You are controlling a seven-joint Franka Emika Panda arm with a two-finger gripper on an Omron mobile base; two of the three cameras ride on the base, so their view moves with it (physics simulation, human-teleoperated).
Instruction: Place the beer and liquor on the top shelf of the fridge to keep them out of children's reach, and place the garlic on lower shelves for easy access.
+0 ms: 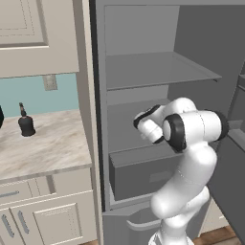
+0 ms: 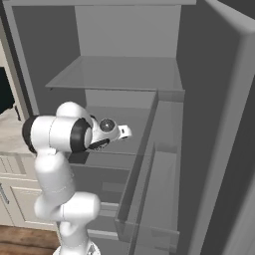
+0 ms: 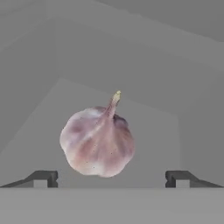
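The garlic [image 3: 98, 142] lies on a lower grey shelf inside the fridge [image 1: 143, 72], just ahead of the fingers [image 3: 41, 178], which stand wide apart and clear of it.

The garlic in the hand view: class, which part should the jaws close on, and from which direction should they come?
Grip the garlic across its wide rounded body, not the thin pointed stem. The gripper already faces it with the jaws spread wider than the bulb, one tip on each side, so I would come straight ahead along the hand's own line and close on the flanks.
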